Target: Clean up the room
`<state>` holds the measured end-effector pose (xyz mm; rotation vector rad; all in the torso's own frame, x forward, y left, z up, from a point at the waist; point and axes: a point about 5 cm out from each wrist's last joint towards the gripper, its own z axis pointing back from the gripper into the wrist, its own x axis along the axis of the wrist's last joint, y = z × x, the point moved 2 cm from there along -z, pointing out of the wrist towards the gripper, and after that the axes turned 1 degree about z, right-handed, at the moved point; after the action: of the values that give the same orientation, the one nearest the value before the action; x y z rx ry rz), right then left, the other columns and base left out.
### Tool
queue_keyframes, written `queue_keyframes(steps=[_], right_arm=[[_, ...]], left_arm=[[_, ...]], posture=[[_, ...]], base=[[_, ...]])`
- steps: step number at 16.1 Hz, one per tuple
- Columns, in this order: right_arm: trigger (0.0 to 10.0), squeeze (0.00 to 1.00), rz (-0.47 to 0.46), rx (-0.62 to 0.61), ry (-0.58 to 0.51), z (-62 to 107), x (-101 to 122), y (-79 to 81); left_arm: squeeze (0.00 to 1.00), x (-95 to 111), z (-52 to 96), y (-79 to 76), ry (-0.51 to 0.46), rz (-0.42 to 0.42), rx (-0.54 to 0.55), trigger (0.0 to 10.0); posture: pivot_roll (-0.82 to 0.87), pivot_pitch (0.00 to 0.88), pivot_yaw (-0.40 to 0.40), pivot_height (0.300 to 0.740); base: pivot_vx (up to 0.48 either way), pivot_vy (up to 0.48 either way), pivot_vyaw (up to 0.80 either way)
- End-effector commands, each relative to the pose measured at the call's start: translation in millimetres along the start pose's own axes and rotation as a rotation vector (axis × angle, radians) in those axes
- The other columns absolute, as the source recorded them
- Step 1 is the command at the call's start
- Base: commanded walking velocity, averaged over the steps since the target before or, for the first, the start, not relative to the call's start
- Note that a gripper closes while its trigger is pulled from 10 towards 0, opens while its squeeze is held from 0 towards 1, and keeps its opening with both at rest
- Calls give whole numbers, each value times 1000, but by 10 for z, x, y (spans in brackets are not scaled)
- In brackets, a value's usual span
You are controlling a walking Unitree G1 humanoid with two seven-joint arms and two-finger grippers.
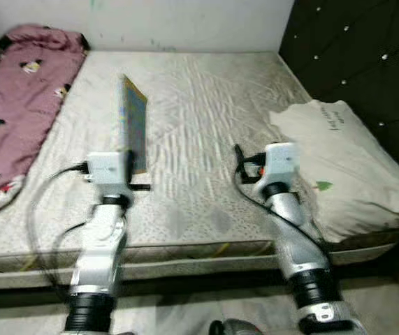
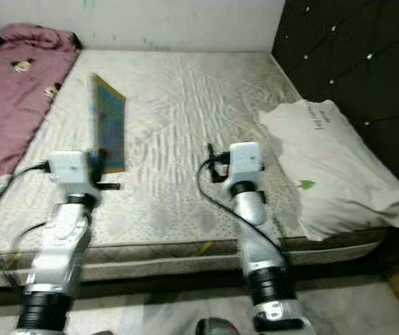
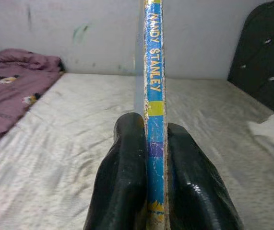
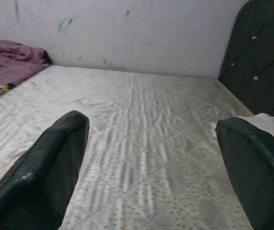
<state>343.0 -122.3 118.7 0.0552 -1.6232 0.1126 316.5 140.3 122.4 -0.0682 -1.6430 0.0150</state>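
Bed with pale quilted mattress (image 1: 206, 132) across the head views, edge running along 6 o'clock.

At 9–10 o'clock: crumpled pink blanket with small cartoon prints (image 1: 17, 105), lying along the far-left side of the mattress up to the white wall (image 4: 141, 28).

At about 10 o'clock from centre: thin blue book with yellow borders (image 1: 133, 125), held upright on edge above the mattress, cover facing right. Spine lettering "NANDY STANLEY" legible in the left wrist view. Left hand (image 3: 157, 191) clamped on the lower part of the book, one black finger (image 3: 122, 177) pressed on each side of the spine. Silver left arm (image 1: 101, 251) rising from 7 o'clock, slightly blurred; grey wrist box just below the book.

At centre, about 5 o'clock to centre: silver right arm (image 1: 297, 244) reaching over the mattress edge. Right hand (image 4: 151, 158) held above bare mattress, its two black fingers (image 4: 50, 167) wide apart, nothing between them.

At 3 o'clock: off-white pillow with small green print and dark handwriting (image 1: 346, 167), resting on the right end of the mattress, near the right arm but not touching it.

At 1–3 o'clock: black tufted headboard with shiny buttons (image 1: 360, 56), standing behind the pillow.
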Motion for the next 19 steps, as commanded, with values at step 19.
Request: queue_keyframes(steps=[19], right_arm=[[10000, 0, 5, 17, 0, -1, -13, 44]], left_arm=[[0, 225, -42, -20, -117, 36, -46, 10000]], posture=[[60, 0, -17, 740]], base=[[26, -140, 0]])
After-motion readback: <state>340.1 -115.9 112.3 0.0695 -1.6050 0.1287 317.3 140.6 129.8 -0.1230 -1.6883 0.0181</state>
